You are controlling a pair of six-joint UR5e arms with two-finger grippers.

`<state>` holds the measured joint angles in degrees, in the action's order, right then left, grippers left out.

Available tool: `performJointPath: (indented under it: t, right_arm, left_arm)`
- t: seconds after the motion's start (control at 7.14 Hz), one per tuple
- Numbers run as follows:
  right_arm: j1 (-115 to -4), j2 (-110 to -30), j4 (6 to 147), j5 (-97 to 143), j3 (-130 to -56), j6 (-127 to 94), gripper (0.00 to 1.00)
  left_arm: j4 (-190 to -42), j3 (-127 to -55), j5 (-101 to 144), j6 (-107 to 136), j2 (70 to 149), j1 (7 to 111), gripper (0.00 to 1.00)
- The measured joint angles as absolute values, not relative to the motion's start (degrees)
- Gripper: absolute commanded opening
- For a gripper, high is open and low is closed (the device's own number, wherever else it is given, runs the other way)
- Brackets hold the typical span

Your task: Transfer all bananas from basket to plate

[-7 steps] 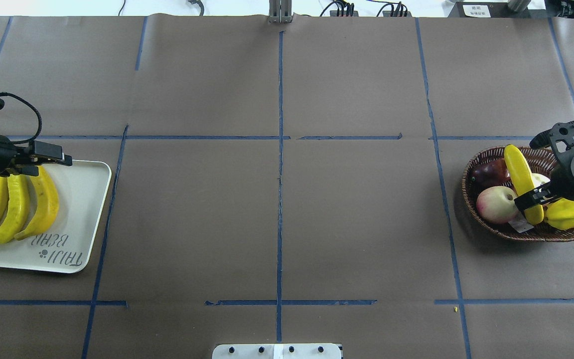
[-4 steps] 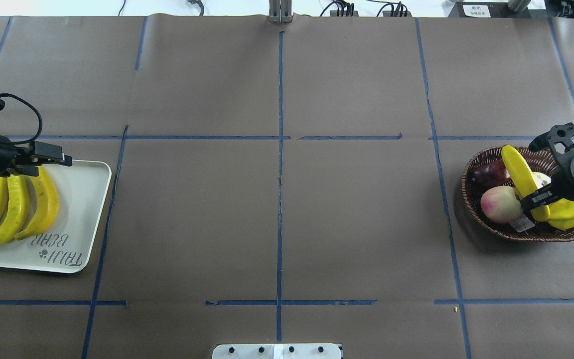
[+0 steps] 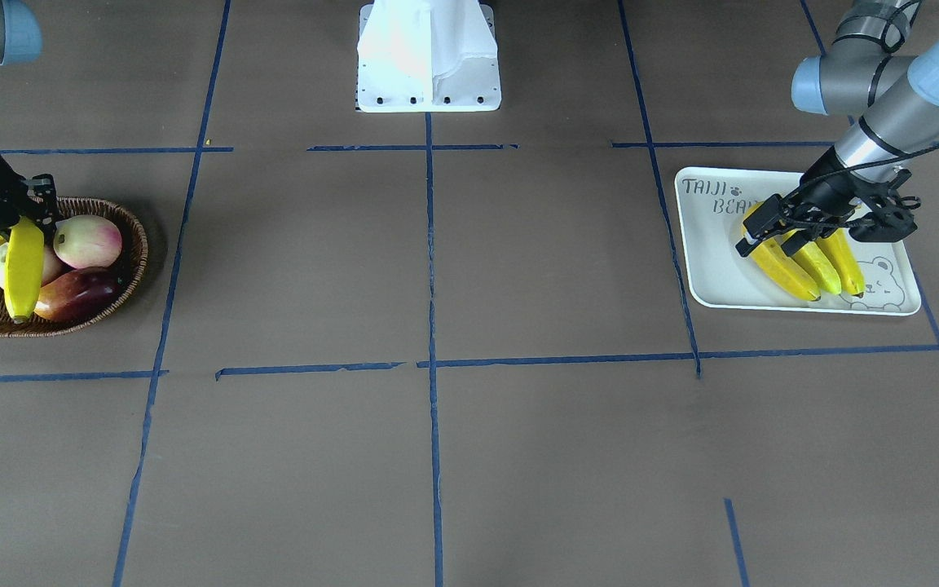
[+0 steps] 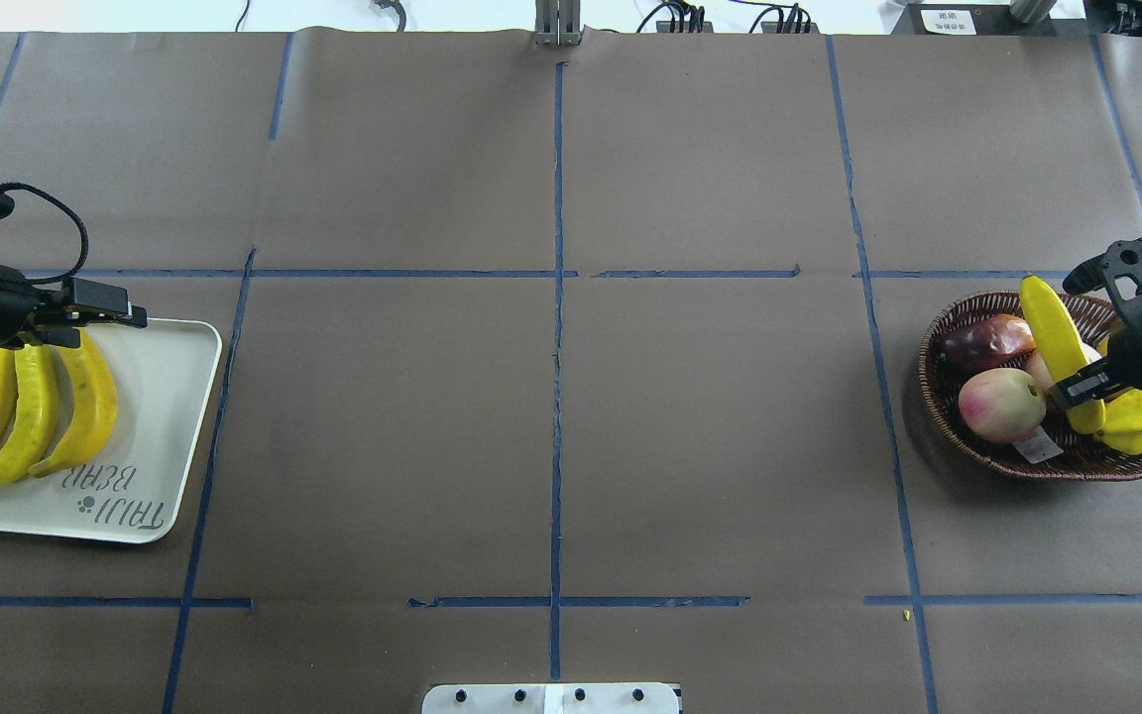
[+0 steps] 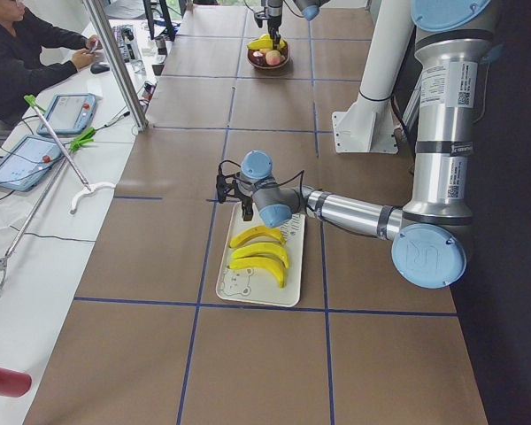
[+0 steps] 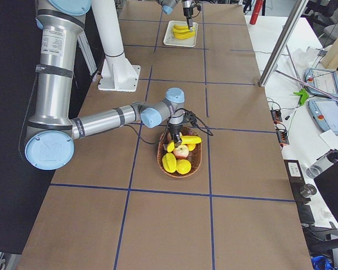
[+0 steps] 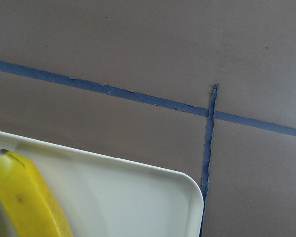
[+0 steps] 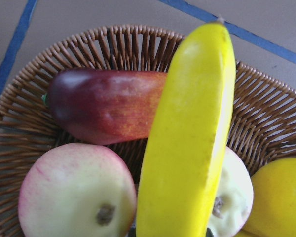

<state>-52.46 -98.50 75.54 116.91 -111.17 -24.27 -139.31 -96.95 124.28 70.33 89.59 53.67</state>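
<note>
Overhead exterior: plate (image 4: 171,395) reads "TAIJI BEAR", holding 3 bananas (image 4: 31,416).

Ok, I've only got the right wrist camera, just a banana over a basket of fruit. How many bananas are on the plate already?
Observer: Three bananas lie side by side on the plate.
Operator: Is the right gripper actually holding the one I see?
Observer: Yes, the right gripper is shut on the fourth banana near one end, and it is tilted over the basket.
Operator: And the left gripper?
Observer: The left gripper is open and empty, just above the ends of the bananas on the plate.
</note>
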Motion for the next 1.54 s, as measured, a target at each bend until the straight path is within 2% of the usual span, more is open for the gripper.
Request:
performJointPath:
  t: [0.56, 0.84, 1.12, 1.54]
  right_arm:
    - [-57.4, -99.4, 75.8, 121.0, -117.6, -24.9, 0.01]
    - [-61.9, -96.4, 75.6, 132.0, -118.2, -29.0, 0.03]
    - [-62.8, -87.5, 75.4, 138.7, -117.6, -43.3, 0.03]
    - [-58.2, -71.6, 74.8, 138.3, -117.1, -67.0, 0.04]
  left_arm:
    - [-139.3, -97.0, 124.3, 70.4, 89.6, 53.7, 1.0]
    - [-139.3, -96.9, 124.3, 70.9, 90.4, 53.6, 1.0]
    - [-139.3, -97.4, 124.3, 77.5, 93.9, 53.6, 1.0]
    - [-139.7, -98.4, 124.1, 92.8, 102.5, 52.3, 1.0]
